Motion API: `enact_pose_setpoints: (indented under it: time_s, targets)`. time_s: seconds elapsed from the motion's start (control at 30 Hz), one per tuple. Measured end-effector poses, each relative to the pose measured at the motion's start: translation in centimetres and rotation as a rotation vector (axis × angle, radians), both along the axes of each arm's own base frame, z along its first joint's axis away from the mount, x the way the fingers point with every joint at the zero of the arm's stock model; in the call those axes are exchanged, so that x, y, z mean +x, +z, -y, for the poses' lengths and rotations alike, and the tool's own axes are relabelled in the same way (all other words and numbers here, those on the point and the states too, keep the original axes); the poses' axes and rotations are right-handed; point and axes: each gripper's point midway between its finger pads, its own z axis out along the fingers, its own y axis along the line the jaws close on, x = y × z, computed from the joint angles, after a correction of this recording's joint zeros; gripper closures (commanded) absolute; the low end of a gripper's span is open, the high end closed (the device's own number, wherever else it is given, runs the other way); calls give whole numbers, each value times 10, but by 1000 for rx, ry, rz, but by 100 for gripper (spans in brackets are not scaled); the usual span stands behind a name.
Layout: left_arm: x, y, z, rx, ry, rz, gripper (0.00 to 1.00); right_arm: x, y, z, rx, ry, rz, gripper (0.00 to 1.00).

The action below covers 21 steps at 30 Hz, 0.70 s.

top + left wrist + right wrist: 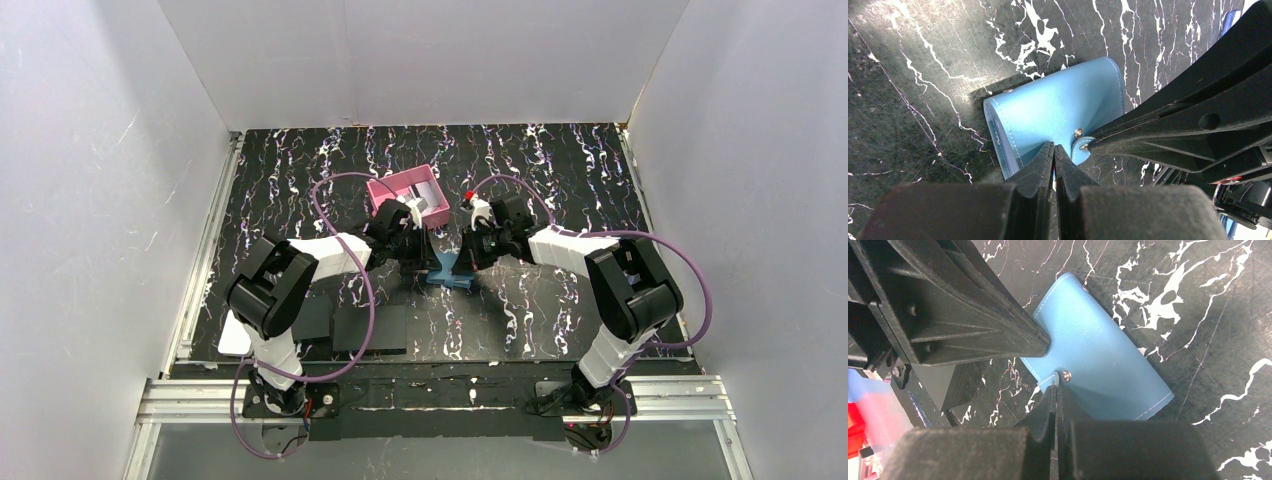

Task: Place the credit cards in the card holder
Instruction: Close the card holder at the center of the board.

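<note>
The pink card holder [392, 187] stands at the back centre, with a white-grey card [428, 198] lying in it. Another white card [233, 336] lies at the near left, partly under the left arm. A flat blue hinged case [450, 273] lies between the arms. My left gripper [428, 262] is shut on the case's edge [1054, 146]; the case [1058, 107] lies in the middle of the left wrist view. My right gripper [466, 266] is shut on the case's snap tab [1055, 384], with the case [1098, 360] beyond it.
Two flat black pads [370, 328] [313, 318] lie at the near left. The other arm's black fingers cross each wrist view, the right one's [1198, 120] and the left one's [963, 315]. White walls enclose the black marbled table [560, 180].
</note>
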Motion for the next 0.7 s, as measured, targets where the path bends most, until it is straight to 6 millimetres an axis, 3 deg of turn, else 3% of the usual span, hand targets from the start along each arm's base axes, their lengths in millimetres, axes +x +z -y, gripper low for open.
enact_pose_setpoints:
  time_s: [0.7]
  targets:
    - [-1, 0, -3, 21, -12, 15, 98, 16, 1, -4, -112, -50, 62, 99]
